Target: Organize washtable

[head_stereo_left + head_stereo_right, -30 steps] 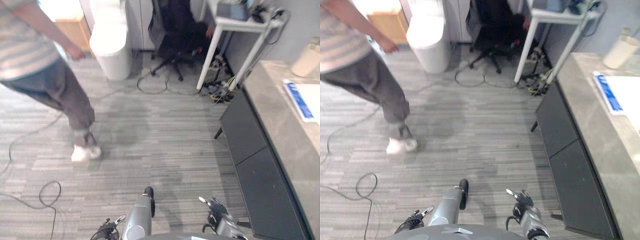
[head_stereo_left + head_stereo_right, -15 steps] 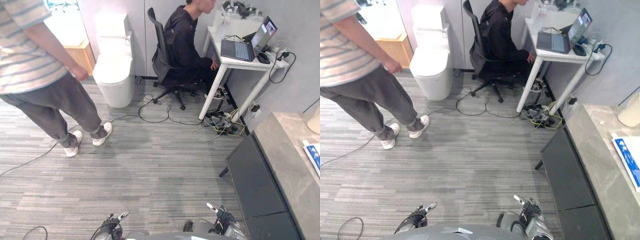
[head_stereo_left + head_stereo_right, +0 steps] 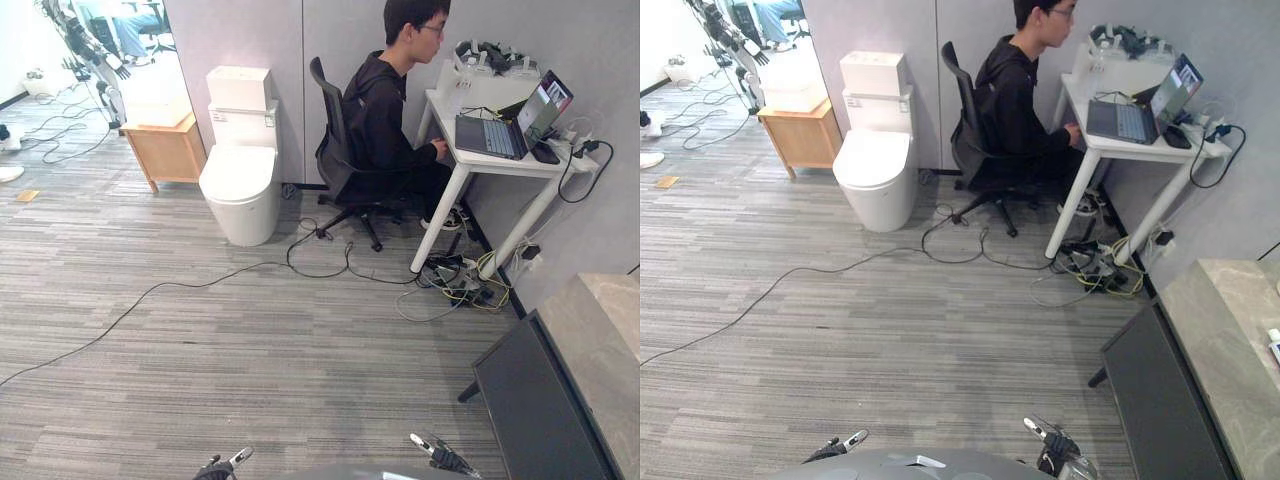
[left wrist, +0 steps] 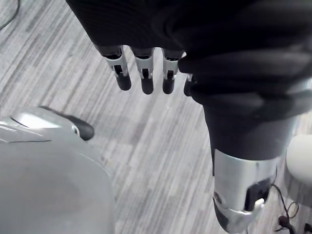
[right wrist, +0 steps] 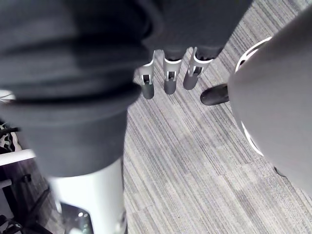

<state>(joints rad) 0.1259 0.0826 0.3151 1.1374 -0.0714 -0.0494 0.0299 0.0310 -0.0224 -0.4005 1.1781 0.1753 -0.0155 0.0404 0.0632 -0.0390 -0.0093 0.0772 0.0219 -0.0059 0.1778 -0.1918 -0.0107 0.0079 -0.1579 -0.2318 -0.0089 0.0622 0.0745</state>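
The toilet [image 3: 238, 180] is glossy, cabinet [image 3: 168, 155] wooden, carpet [image 3: 250, 340] matt, washtable top [image 3: 1230, 340] smooth stone.

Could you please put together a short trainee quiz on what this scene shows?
1. True or false: the left hand holds a cloth.
2. What lies open on the white desk? A) laptop B) kettle C) basket
3. Fill in: the stone washtable top lies on the robot's ___ side.
Key: 1 false, its fingers hang straight and empty; 2 A; 3 right.
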